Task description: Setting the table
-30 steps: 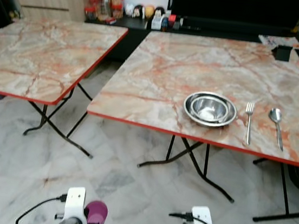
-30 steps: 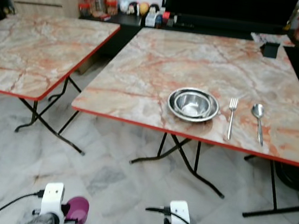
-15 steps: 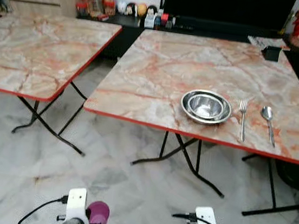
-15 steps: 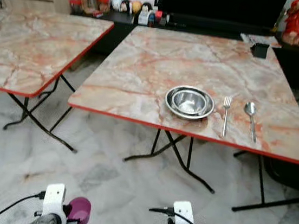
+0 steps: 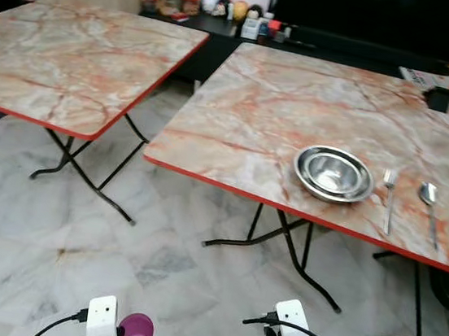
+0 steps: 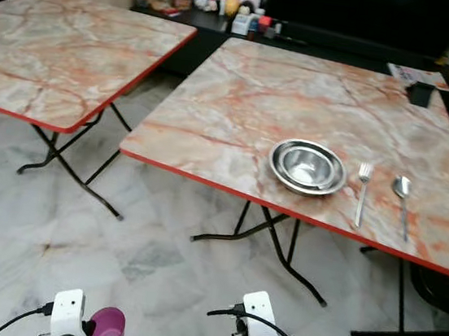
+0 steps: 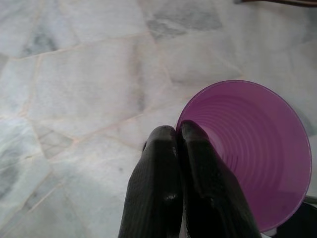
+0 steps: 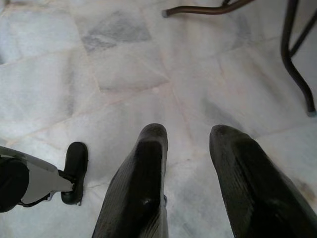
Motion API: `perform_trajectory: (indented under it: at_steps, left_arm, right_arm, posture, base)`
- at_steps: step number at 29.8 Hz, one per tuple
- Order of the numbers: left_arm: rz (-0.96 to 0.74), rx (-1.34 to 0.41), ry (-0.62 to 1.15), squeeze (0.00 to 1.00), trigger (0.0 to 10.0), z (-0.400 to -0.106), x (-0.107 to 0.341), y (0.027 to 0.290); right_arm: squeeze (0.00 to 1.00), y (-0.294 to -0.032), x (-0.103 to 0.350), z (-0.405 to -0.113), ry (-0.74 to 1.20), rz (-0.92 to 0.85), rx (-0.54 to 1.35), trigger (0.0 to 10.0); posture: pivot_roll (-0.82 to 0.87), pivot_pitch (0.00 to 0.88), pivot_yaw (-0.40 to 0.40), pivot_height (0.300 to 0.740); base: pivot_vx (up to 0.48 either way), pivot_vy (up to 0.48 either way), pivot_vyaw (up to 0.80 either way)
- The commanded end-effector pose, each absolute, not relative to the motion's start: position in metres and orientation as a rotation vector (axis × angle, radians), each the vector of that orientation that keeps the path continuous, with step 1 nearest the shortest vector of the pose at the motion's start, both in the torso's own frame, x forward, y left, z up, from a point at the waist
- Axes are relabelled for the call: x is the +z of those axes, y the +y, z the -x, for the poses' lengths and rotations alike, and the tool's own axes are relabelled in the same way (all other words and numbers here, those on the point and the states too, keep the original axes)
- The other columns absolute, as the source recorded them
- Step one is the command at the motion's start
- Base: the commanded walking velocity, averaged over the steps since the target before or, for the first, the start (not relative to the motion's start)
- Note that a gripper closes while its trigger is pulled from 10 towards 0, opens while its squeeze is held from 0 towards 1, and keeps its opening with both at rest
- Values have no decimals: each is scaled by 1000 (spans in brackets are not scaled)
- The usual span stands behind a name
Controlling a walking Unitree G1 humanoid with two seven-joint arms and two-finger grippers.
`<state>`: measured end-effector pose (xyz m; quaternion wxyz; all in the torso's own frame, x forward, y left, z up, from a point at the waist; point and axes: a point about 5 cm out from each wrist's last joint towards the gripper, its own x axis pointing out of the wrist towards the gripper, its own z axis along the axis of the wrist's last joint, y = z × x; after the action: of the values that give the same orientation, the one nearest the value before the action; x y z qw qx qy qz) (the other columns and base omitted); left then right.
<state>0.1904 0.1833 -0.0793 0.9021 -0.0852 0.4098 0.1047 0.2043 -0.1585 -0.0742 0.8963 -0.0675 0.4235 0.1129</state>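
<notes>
The left gripper point(image 7: 177, 144) hangs low over the marble floor point(image 5: 29, 226), its two black fingers point(image 7: 158, 178) pressed together on the rim of a purple cup point(image 7: 252, 148); one finger sits inside the cup's mouth and the other outside its wall. From the head camera the cup point(image 5: 137, 331) shows at the bottom edge of the scene, just beside the left wrist. The right gripper point(image 8: 185, 136) also hangs above the floor, its fingers point(image 8: 143, 168) spread apart with nothing between them.

Ahead stands a folding table point(image 5: 247, 113) with a marbled top and a red edge. Near its front edge, about midway along, sits a steel bowl point(image 5: 333, 173), which appears to be two bowls nested. Just to the right of the bowl lies a fork point(image 5: 388, 200), and right of the fork a spoon point(image 5: 429, 208), both pointing away from the front edge and apart from each other. A small black box point(image 5: 439, 98) rests at the far right corner.

A second table point(image 5: 74, 59) of the same kind stands to the left, set apart by a gap. Beyond both tables jars and small items line a dark low cabinet point(image 5: 226, 25).
</notes>
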Motion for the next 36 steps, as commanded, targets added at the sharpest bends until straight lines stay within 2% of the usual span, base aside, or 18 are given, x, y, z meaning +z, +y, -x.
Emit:
perform_trajectory:
  at_steps: [1, 25, 28, 36]
  left_arm:
    - [174, 227, 838, 0, 10000, -189, -79, 185]
    - [163, 206, 809, 0, 10000, -203, -72, 185]
    - [163, 204, 809, 0, 10000, -203, -72, 185]
    - [163, 201, 809, 0, 10000, -203, -72, 184]
  right_arm:
    - [0, -157, -74, -205, 879, 149, 244, 10000]
    - [0, -160, -74, -205, 876, 103, 185, 10000]
    - [0, -159, -74, -205, 881, 112, 185, 10000]
    - [0, -160, -73, -206, 872, 110, 179, 10000]
  posture:
    - [-67, 0, -46, 740]
    - [-118, 0, -8, 740]
    - [-117, 0, -9, 740]
    - [-123, 0, -7, 740]
  base:
    - [0, 0, 0]
    - [0, 0, 0]
    - [0, 0, -788]
    - [0, 0, 0]
